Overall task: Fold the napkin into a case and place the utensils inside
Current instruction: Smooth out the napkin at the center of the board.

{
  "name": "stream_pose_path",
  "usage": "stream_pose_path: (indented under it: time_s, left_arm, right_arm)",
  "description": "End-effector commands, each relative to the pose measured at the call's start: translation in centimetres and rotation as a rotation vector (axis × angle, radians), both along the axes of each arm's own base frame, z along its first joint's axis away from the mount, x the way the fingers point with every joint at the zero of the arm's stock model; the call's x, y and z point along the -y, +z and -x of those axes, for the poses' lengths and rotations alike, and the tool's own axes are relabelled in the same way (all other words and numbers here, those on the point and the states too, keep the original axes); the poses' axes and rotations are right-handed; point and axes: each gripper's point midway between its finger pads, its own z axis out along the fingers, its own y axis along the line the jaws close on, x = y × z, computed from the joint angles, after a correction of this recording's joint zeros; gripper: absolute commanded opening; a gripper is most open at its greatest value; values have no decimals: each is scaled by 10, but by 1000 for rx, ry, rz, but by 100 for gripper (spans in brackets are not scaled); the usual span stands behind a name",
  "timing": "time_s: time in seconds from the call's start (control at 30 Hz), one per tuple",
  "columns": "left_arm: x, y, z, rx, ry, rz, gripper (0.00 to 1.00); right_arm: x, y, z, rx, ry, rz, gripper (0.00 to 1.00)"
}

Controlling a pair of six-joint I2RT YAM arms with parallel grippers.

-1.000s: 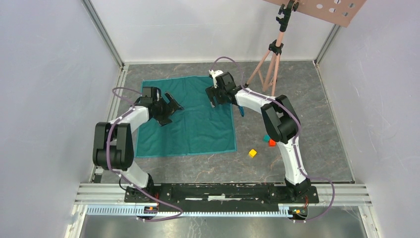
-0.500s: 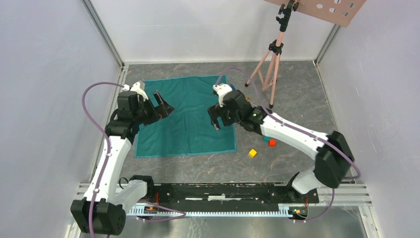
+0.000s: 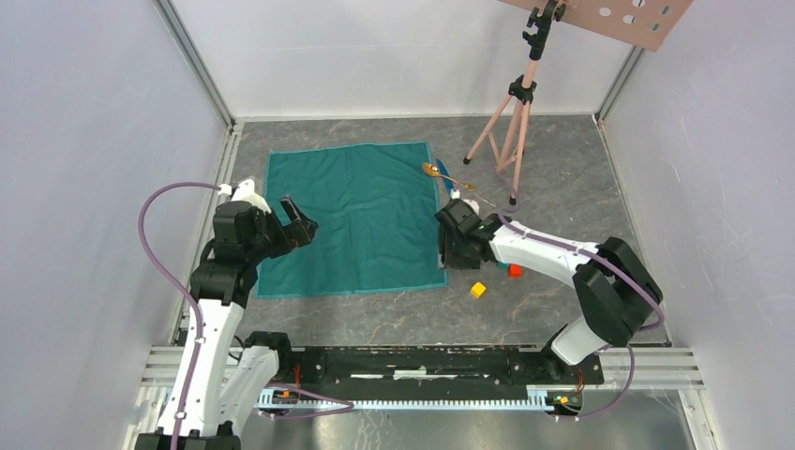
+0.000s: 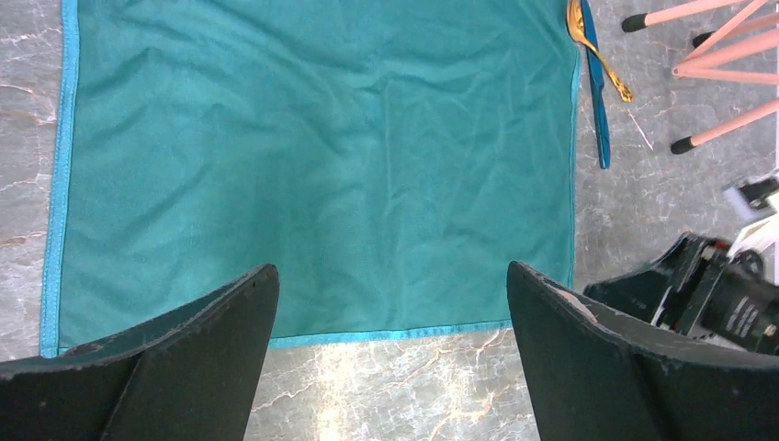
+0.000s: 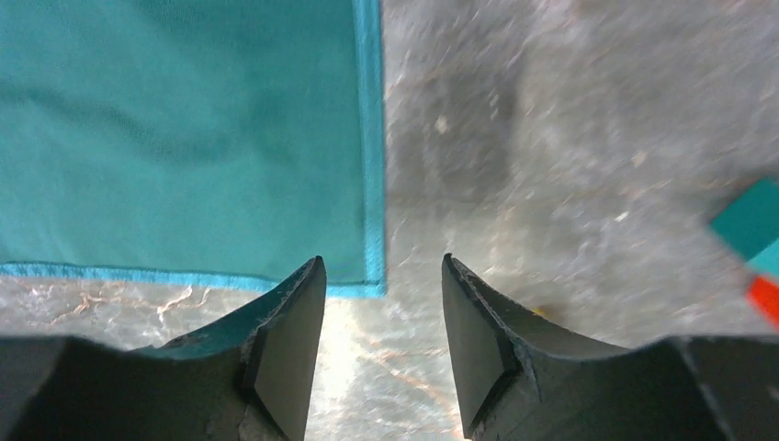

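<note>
Above the left edge of the napkin [image 3: 352, 216], my left gripper [image 3: 300, 217] is spread fully, holding nothing; the cloth lies flat ahead of it. Right gripper [image 5: 381, 265] is about half spread, empty, with the napkin's near right corner between its fingertips. Spoon [image 4: 577, 23] and blue knife [image 4: 600, 119] lie crossed on the counter beyond it.

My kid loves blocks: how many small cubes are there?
3: a small yellow cube and a small red cube right of the teal-green cloth napkin, a small teal cube beside the red; the right arm may hide more.
</note>
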Motion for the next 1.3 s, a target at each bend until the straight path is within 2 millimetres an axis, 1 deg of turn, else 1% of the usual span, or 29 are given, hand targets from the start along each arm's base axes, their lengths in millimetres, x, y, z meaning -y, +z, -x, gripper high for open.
stream_pose_path:
  time_s: [0.0, 0.03, 0.1, 0.17, 0.23, 0.27, 0.33, 0.4, 0.43, 0.47, 0.5, 0.53, 0.57, 0.6, 0.63, 0.7, 0.73, 0.77, 0.8, 0.93, 0.97, 1.0, 1.13, 1.17, 1.27]
  left_arm:
    - [-8, 10, 1, 69, -4, -66, 100]
    - [-9, 10, 1, 75, -1, -68, 100]
    - [-10, 10, 1, 74, 6, -69, 100]
    - [-10, 10, 1, 73, 8, -72, 100]
    - [-10, 10, 1, 74, 7, -72, 100]
    - [-10, 11, 1, 76, 8, -72, 100]
    - [-10, 11, 1, 79, 6, -70, 100]
    - [-10, 12, 1, 83, 6, -71, 100]
    - [-10, 12, 1, 82, 5, -70, 100]
    - [-10, 11, 1, 80, 6, -70, 100]
    - [-10, 11, 1, 78, 5, -70, 100]
    - [-9, 10, 1, 75, 2, -70, 100]
    - [-9, 10, 0, 74, 3, -71, 100]
    - [-9, 9, 0, 71, 3, -71, 100]
    - [-9, 9, 0, 70, 3, -71, 100]
    - [-10, 9, 0, 71, 4, -72, 100]
    - [-11, 9, 0, 69, 8, -75, 100]
    - [-11, 9, 0, 71, 10, -76, 100]
    - [-11, 9, 0, 71, 12, -78, 100]
    - [-14, 8, 0, 66, 23, -84, 100]
    - [-14, 7, 0, 63, 28, -85, 100]
    - [-15, 7, 0, 63, 29, -86, 100]
    - [-15, 7, 0, 61, 31, -88, 100]
    - [-15, 7, 0, 60, 31, -88, 100]
    - [-16, 6, -1, 57, 36, -91, 100]
  right_arm:
    - [-11, -6, 21, -66, -152, -3, 57]
    - [-9, -8, 23, -86, -190, 6, 58]
    - [-4, -10, 26, -115, -239, 51, 63]
    - [-4, -7, 24, -90, -242, 98, 72]
    - [-5, -4, 19, -46, -251, 121, 86]
    - [-11, -1, 11, -4, -219, 99, 87]
    - [-14, 8, -11, 94, -189, 96, 87]
    - [-22, 20, -39, 179, -94, 84, 82]
    - [-24, 26, -52, 206, -39, 78, 84]
    - [-32, 30, -64, 242, 25, 47, 84]
    - [-35, 36, -78, 289, 60, 9, 84]
    - [-37, 38, -85, 313, 93, -29, 85]
    - [-42, 42, -98, 351, 117, -105, 86]
    - [-42, 46, -111, 380, 126, -145, 92]
    - [-39, 48, -124, 388, 120, -158, 94]
    - [-44, 50, -147, 398, 154, -175, 98]
    - [-48, 53, -159, 398, 169, -174, 98]
    - [-54, 47, -168, 387, 193, -177, 98]
    - [-62, 48, -178, 391, 220, -189, 98]
    - [-77, 42, -208, 381, 223, -222, 98]
    - [-79, 44, -216, 386, 211, -233, 98]
    - [-77, 40, -223, 386, 197, -227, 98]
    - [-72, 35, -246, 402, 155, -204, 98]
    - [-71, 29, -249, 388, 148, -208, 98]
    - [-66, 21, -254, 376, 124, -209, 98]
